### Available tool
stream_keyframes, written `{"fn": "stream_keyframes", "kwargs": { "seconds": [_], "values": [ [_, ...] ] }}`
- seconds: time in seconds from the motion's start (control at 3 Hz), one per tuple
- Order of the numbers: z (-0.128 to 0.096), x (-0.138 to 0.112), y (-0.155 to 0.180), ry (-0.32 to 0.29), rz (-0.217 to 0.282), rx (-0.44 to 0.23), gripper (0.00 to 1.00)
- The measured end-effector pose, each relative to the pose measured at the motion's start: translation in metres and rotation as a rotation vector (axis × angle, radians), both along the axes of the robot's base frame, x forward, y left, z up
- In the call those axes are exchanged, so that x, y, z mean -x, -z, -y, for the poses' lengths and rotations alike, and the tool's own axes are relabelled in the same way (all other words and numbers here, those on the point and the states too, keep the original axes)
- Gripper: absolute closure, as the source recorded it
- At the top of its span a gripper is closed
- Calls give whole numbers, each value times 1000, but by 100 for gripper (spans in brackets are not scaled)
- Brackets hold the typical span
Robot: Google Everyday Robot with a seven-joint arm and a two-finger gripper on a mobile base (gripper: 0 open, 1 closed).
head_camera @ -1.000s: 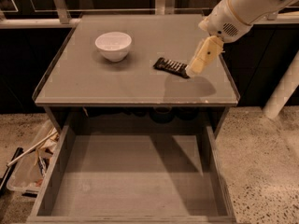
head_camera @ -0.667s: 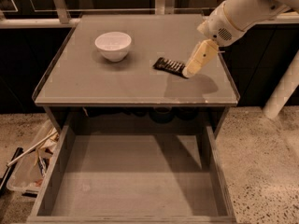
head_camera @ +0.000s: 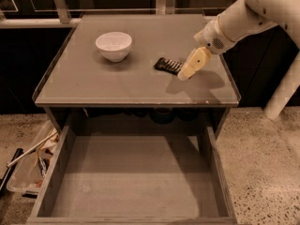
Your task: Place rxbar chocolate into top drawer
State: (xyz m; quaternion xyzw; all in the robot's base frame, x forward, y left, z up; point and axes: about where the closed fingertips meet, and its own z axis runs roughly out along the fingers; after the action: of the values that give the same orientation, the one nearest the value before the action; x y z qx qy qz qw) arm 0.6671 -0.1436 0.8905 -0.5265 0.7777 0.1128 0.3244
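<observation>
gripper (head_camera: 183,75) edged left, tip now at bar (head_camera: 166,65) right end | bar unmoved on table (head_camera: 93,83) | grip state: can't tell | drawer (head_camera: 131,182) open, front cut off

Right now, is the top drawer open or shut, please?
Open: the top drawer is pulled out, bottom visible; claw beside rxbar chocolate on tabletop.

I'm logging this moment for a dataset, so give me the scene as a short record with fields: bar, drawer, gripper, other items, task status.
rxbar chocolate: lying flat on the table, right of centre
top drawer: pulled open below the table, bare bottom showing
gripper: low over the table's right part, tip next to the bar's right end; contact cannot be told
white bowl: upright on the table, left of the bar, apart from it
task status: bar not yet in the drawer
</observation>
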Motion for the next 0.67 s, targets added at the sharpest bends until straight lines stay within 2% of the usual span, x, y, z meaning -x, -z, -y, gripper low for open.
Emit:
{"fn": "stream_keyframes", "kwargs": {
  "seconds": [0.67],
  "values": [
    [-6, -24, 34, 8, -32, -48, 0]
  ]
}}
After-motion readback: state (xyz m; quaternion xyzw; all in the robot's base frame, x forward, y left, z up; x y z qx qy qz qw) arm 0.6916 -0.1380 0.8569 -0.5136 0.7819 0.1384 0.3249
